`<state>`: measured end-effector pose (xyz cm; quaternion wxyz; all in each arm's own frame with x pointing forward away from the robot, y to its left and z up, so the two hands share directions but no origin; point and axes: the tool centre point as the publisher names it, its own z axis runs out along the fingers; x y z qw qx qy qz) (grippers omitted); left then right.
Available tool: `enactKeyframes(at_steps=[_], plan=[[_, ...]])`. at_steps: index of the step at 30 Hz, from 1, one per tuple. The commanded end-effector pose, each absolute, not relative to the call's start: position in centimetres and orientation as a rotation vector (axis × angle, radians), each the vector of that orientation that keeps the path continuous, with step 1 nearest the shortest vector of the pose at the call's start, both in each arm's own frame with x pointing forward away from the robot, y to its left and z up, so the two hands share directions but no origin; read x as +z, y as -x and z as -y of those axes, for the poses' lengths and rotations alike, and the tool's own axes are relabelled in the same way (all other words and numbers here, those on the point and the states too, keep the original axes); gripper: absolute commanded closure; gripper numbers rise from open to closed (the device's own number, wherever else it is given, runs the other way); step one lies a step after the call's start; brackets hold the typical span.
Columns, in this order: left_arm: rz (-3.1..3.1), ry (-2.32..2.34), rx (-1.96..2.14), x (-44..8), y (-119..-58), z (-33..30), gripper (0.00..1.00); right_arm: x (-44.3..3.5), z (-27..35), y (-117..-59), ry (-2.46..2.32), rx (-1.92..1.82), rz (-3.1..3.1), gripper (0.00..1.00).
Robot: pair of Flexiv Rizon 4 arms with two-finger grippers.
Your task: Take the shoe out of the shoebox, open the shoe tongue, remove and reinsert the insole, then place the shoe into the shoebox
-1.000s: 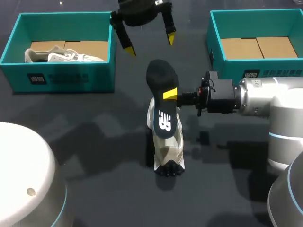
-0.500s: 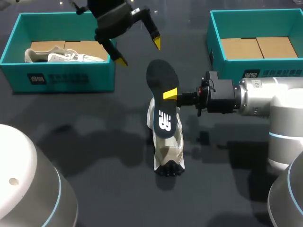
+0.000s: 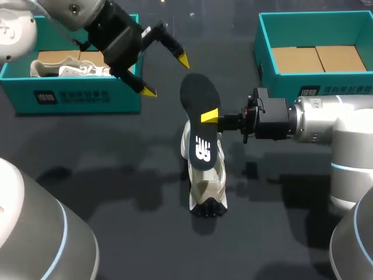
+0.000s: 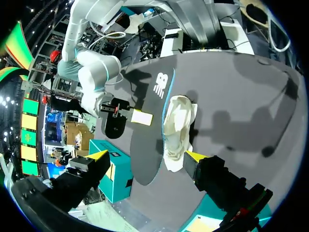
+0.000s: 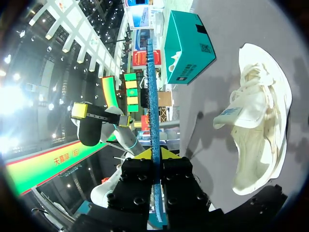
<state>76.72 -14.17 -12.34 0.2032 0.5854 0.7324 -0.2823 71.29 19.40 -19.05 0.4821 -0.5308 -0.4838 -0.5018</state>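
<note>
The right gripper (image 3: 211, 118) comes in from the side with its yellow-tipped fingers clamped on one long edge of the dark insole (image 3: 198, 137). It holds the insole out of the shoe, its flat face with the white logo turned up toward the head camera. In the right wrist view the same gripper (image 5: 155, 155) pinches the insole (image 5: 152, 96), seen edge-on as a thin blue strip between the two fingers. The white shoe (image 3: 207, 186) rests on the dark table (image 3: 116, 175) between the two boxes and outside both. From above the insole overlaps its far end, while the right wrist view shows the shoe (image 5: 260, 130) lying off to one side of the insole, apart from it. The left gripper (image 3: 166, 76) hangs in the air just beside the left shoebox (image 3: 87, 96), its fingers spread wide and holding nothing. Its own camera looks past the open gripper (image 4: 147, 157) onto the insole (image 4: 149, 140) and shoe (image 4: 178, 125). A second pale shoe (image 3: 64, 69) lies inside the left shoebox. The right shoebox (image 3: 268, 58) shows only its brown cardboard floor.
</note>
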Motion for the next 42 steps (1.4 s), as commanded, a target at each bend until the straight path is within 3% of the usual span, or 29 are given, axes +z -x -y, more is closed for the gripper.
enactKeyframes(at_steps=[1, 29, 42], plan=[[-1.677, -1.197, -0.974, -13.9, -75.3, 12.9, 0.00, -19.1, -19.5, -71.2, 1.295, -1.224, 1.179, 1.00], [-1.346, -1.043, -0.989, -17.3, -74.2, 12.1, 0.00, -19.1, -19.5, -71.2, 1.295, -1.224, 1.179, 1.00], [-1.338, -1.025, -0.955, -18.7, -75.3, 14.8, 0.00, -19.1, -19.5, -71.2, 1.295, -1.224, 1.179, 1.00]])
